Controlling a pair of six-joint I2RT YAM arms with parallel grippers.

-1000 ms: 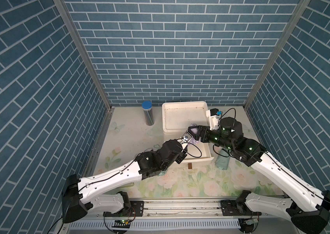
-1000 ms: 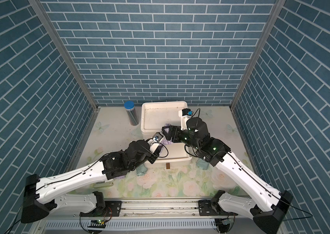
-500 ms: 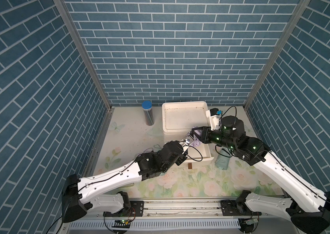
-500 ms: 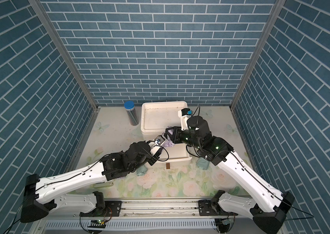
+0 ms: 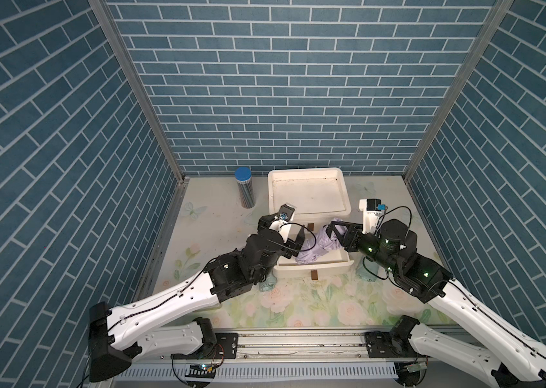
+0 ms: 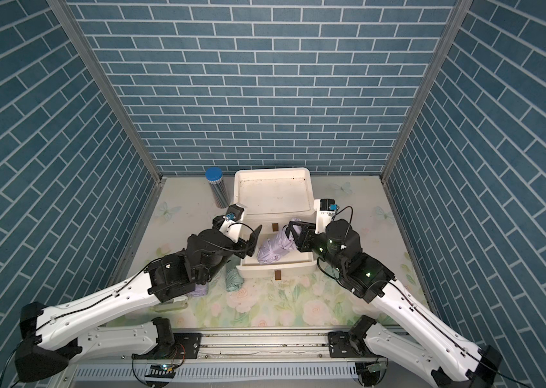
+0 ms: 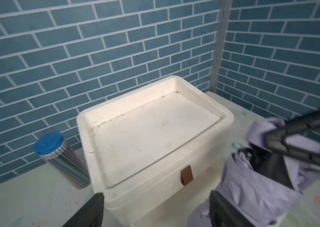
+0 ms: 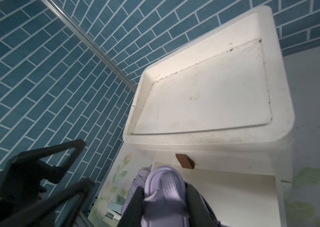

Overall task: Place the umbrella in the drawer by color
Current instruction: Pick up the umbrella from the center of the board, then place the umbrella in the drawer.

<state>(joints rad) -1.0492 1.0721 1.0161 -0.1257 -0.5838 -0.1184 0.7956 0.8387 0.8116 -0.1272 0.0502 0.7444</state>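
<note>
The right pincer point(image 8: 164, 204) is clenched on the handle end of the lilac umbrella point(image 5: 315, 247), its jaws pressing the looped strap from both sides. The left pincer point(image 7: 155, 213) is released. Its jaws stand wide apart just beside the fabric and hold nothing.

That is the change. A second ago the left pincer gripped this umbrella while the right one came in with its jaws apart. Now the grip has passed across. For the task, I judge the handover done, with the right arm alone carrying the umbrella for the drop.

The umbrella hangs slantwise over the open lower drawer point(image 5: 315, 268), handle high and loose canopy low. Its lower end seems to lie inside the drawer already, though the top views do not show clearly whether it rests on the bottom. Nothing else shows in that drawer.

The upper drawer point(image 7: 161, 188), marked by a brown tab point(image 7: 186, 175), is shut. The recessed top of the chest point(image 5: 305, 172) holds only grime.

Further out on the table point(image 6: 265, 309), a green umbrella point(image 6: 233, 280) lies beside the drawer's front corner, not yet sorted. A blue-lidded canister point(image 5: 244, 191) stands by the back wall.
</note>
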